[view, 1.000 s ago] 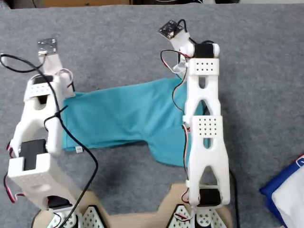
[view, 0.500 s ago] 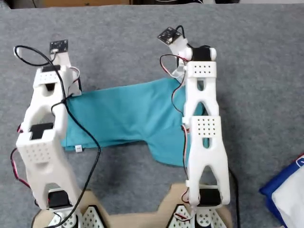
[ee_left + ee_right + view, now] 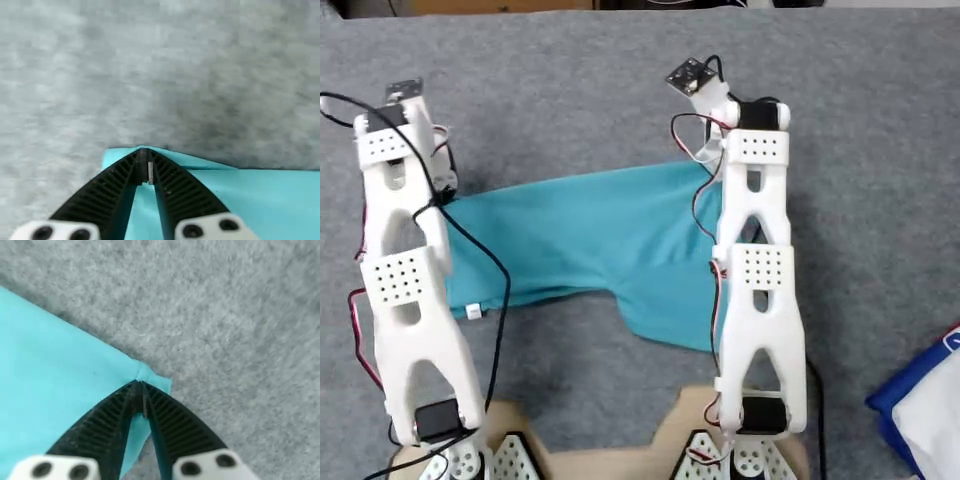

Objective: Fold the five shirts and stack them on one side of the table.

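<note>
Shifted farther left is the left gripper (image 3: 145,161), clenched on a teal fabric shirt (image 3: 590,240) corner; right gripper (image 3: 140,391) is clenched on another, over grey felt tabletop (image 3: 570,90).

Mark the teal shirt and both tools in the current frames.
Teal fabric shirt (image 3: 580,235), high view, middle of its body.
Black ridged left tool (image 3: 145,157), left wrist view, midway between fingertips.
Black ridged right tool (image 3: 140,391), right wrist view, midway between fingertips.

Robot lab prob.: 2 wired arms (image 3: 755,270) on gray felt tabletop (image 3: 570,90).
</note>
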Controlling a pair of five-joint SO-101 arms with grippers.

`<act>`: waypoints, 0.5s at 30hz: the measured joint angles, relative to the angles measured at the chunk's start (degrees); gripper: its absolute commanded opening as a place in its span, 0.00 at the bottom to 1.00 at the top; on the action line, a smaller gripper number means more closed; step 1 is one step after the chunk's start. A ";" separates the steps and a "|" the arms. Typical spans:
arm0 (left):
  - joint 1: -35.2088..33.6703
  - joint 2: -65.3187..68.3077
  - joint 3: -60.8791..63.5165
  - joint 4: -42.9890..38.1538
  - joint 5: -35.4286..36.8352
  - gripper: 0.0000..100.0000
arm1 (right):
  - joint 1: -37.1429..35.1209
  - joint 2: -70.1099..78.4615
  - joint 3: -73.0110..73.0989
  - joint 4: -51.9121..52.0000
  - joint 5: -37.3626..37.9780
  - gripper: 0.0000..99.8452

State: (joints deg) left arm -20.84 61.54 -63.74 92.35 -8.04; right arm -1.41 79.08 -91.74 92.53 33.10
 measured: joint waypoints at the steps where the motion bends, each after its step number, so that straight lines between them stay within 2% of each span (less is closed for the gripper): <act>1: -0.44 0.88 -2.29 1.23 0.00 0.02 | 0.00 0.00 0.00 0.00 0.00 0.01; 5: -1.32 2.73 -8.97 5.01 -0.09 0.02 | 0.09 0.00 -1.14 1.32 0.00 0.01; 10: 1.67 2.90 -16.35 7.47 -0.09 0.02 | -2.11 -2.29 -1.23 4.66 0.00 0.01; 15: 3.43 1.58 -21.01 7.82 -0.18 0.02 | -2.20 -9.41 -1.23 8.26 1.14 0.12</act>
State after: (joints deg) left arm -17.41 63.12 -84.75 100.18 -8.22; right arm -3.60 69.67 -92.97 100.79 34.24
